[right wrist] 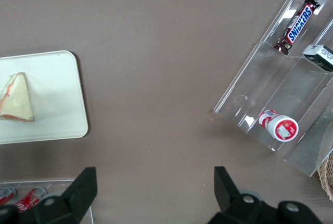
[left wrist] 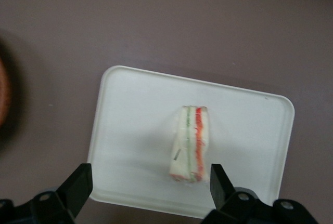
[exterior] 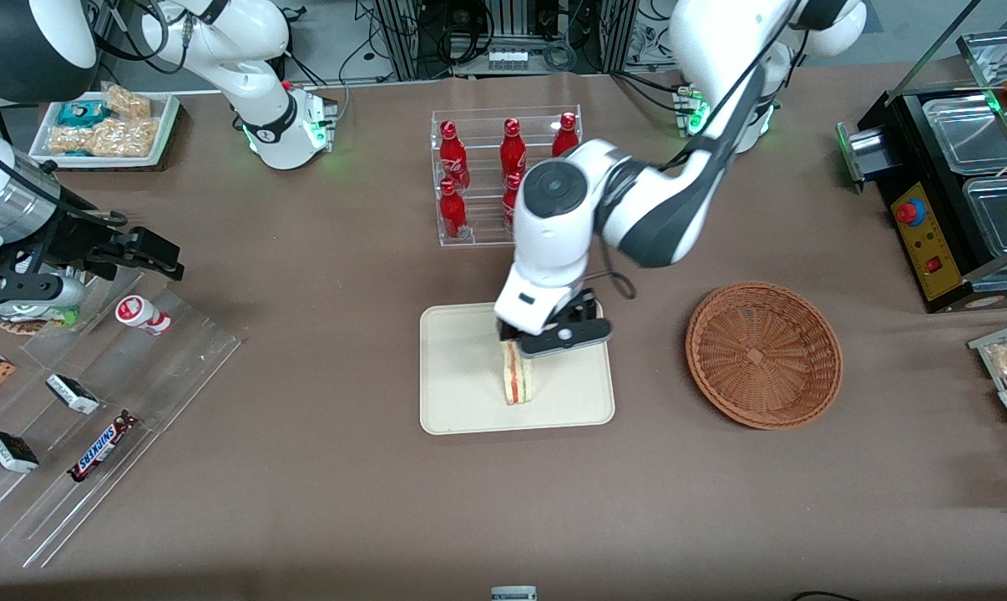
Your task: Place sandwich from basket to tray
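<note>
Front view, tabletop: the brown tabletop [exterior: 503, 517] lay nearest the camera, bare along its near edge.
Front view, tray: the cream tray [exterior: 462, 401] sat near the middle of the tabletop, nearer the camera than the rack of red bottles [exterior: 503, 171].
Front view, sandwich: the sandwich [exterior: 518, 376] stood on edge on the tray, its long axis running from the tool toward the camera, the red-orange and green stripes of the filling facing up.
Front view, tool: the tool [exterior: 512, 335] hung over the sandwich's farther end, largely hidden under the arm's wrist.
Front view, basket: the brown wicker basket [exterior: 763, 354] lay beside the tray, toward the working arm's end, holding nothing.
Left wrist view, sandwich: the sandwich [left wrist: 190, 144] was a pale wedge of white bread, one red-orange band and thin green lines along its upper edge, lying along the tray's short direction.
Left wrist view, tray: the tray [left wrist: 130, 130] lay flat, its rim apart from the sandwich all round.
Left wrist view, tool: the tool [left wrist: 151, 182] was spread wide; its dark fingers [left wrist: 78, 185] stood either side of the sandwich and clear of it.
Right wrist view, sandwich: the sandwich [right wrist: 17, 98] showed a triangular face on the tray [right wrist: 57, 109].
</note>
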Robot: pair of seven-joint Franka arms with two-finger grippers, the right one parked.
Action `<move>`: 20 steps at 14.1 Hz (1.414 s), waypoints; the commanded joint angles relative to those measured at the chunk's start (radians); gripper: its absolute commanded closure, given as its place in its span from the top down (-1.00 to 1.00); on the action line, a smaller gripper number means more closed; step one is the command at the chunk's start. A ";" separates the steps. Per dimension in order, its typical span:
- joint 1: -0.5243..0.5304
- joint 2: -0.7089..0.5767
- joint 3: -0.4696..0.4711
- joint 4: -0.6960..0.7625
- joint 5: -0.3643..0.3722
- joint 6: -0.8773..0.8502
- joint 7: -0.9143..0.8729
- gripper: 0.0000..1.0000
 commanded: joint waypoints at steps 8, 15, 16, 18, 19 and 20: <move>0.367 -0.293 -0.008 -0.280 -0.014 -0.176 0.439 1.00; 0.503 -0.479 -0.003 -0.287 -0.083 -0.374 0.831 1.00; 0.516 -0.488 0.000 -0.255 -0.092 -0.396 0.881 1.00; 0.516 -0.518 0.065 -0.236 -0.118 -0.408 0.985 1.00; 0.516 -0.535 0.099 -0.238 -0.151 -0.411 1.055 1.00; 0.516 -0.551 0.127 -0.242 -0.155 -0.414 1.100 1.00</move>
